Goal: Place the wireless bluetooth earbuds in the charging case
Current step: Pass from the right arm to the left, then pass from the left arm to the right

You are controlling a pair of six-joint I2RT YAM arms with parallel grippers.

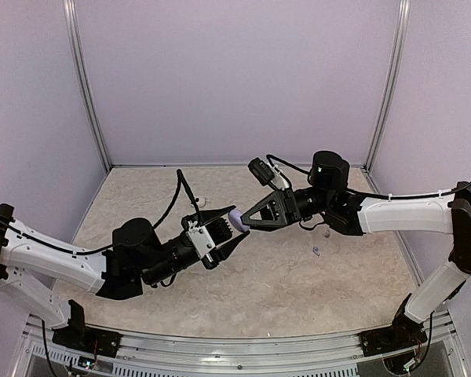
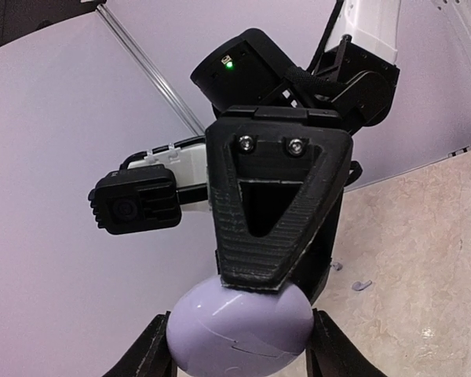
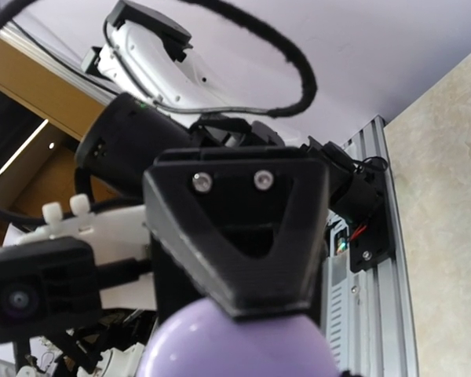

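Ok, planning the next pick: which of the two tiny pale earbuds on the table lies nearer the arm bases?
The tiny lilac plastic earbud lying in the open; the other earbud sits farther back, close under the right arm.

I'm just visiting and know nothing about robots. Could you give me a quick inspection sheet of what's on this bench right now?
Surface: beige marbled tabletop.
Job's things: lilac pebble-shaped plastic charging case held aloft, apparently closed; two tiny pale plastic earbuds lying on the tabletop, outside it.
Clutter: small white object on the tabletop, toward the back left.
Tools: left tool and right tool meet mid-table, each with fingers pressed on the case.
Cables: black cables loop off both arms.
Surroundings: plain lilac walls, metal rail along the near edge.
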